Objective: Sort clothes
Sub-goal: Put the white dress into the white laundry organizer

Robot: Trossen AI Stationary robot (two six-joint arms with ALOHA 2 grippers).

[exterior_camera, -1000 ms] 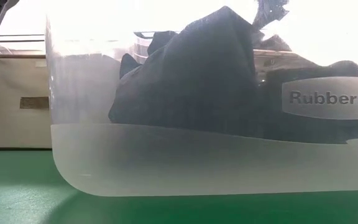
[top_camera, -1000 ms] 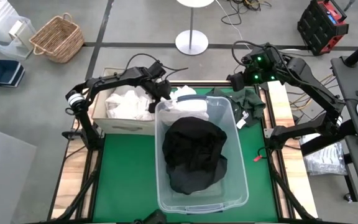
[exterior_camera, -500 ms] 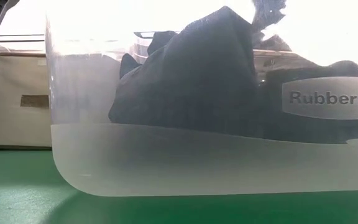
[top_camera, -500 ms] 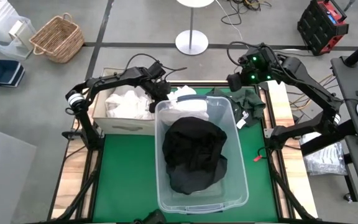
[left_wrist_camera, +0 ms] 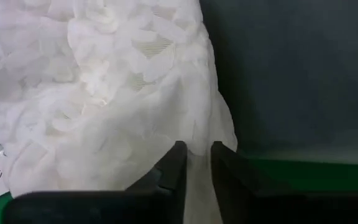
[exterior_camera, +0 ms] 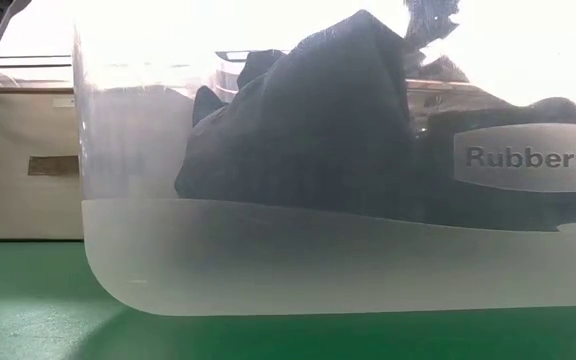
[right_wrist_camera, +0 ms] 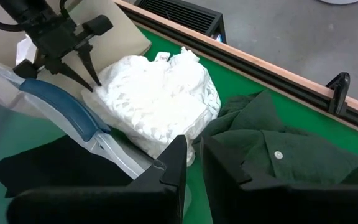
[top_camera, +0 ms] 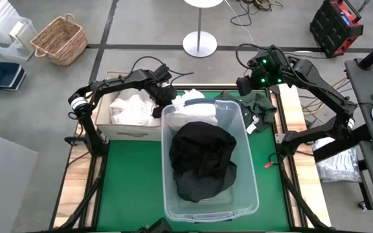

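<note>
Low view hides most from us behind the frosted clear tub (exterior_camera: 298, 250), crumpled black garment (exterior_camera: 318, 130) inside, left gripper (left_wrist_camera: 194, 163) pinching lacy white garment (left_wrist_camera: 104, 93), right gripper (right_wrist_camera: 191, 163) narrow, empty

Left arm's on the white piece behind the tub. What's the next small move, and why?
Probably lift the left gripper a little, straight up. Its jaws look nearly closed with a fold of the white garment between them, and it lies against the tub, so a short lift tests the grip before swinging to the cardboard box holding white clothes.
</note>
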